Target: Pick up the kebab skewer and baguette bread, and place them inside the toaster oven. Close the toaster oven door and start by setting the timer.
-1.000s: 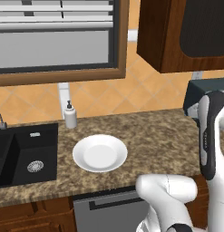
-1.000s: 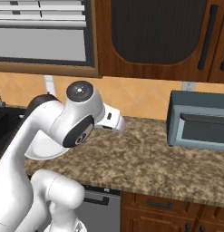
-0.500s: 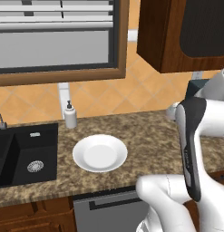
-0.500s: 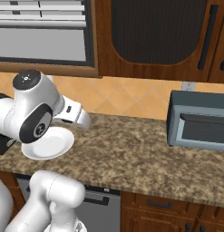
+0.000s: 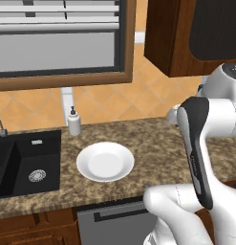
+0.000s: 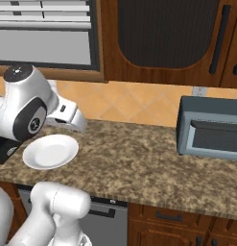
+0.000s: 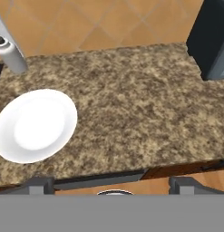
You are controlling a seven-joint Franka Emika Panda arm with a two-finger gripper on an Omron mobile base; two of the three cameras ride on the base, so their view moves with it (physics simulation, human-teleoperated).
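**One plate, one oven, fingers released above the bench**

Nearest, in the hand view, the two dark fingers [image 7: 39, 183] stand spread wide at the bottom edge, released and grasping nothing, poised over the front edge of the bench [image 7: 131, 108]. One white arm [image 5: 198, 143] folds up in front of the base cameras.

On the speckled stone bench lies one white plate [image 5: 105, 161], round and bare, with nothing resting on it; the hand view shows it at lower left [image 7: 34, 124]. Just left of it in the left base view is one black sink [image 5: 24, 165] set into the bench.

Farther back, one small white soap dispenser [image 5: 74, 122] stands upright near the wall behind the plate.

One toaster oven [image 6: 211, 127] sits well apart from the plate toward the right end of the bench, against the tiled wall. Its toaster oven door [image 6: 217, 136] is shut, with the dark bar handle along the top.
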